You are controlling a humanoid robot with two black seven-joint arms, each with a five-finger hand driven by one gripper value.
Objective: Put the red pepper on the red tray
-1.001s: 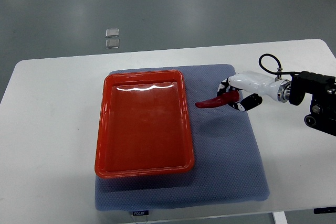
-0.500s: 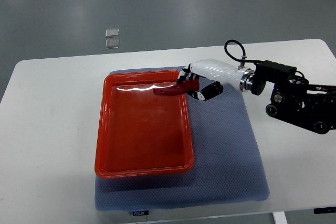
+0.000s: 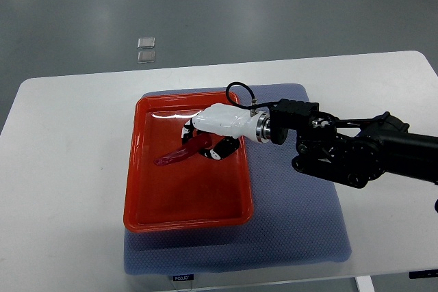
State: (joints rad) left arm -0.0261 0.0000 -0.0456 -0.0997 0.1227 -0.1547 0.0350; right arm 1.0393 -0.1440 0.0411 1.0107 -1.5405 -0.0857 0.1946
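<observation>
A red tray lies on a blue-grey mat on the white table. My right hand reaches in from the right over the tray's upper middle. Its fingers are shut on a long red pepper, whose tip points down-left, low over the tray floor. I cannot tell whether the pepper touches the tray. The left arm does not show.
The white table extends around the mat. My right arm's black forearm lies across the mat to the right of the tray. Two small clear squares lie on the grey floor beyond the table.
My right hand has carried the red pepper leftward from over the mat, past the tray's right rim, to over the tray's middle.
</observation>
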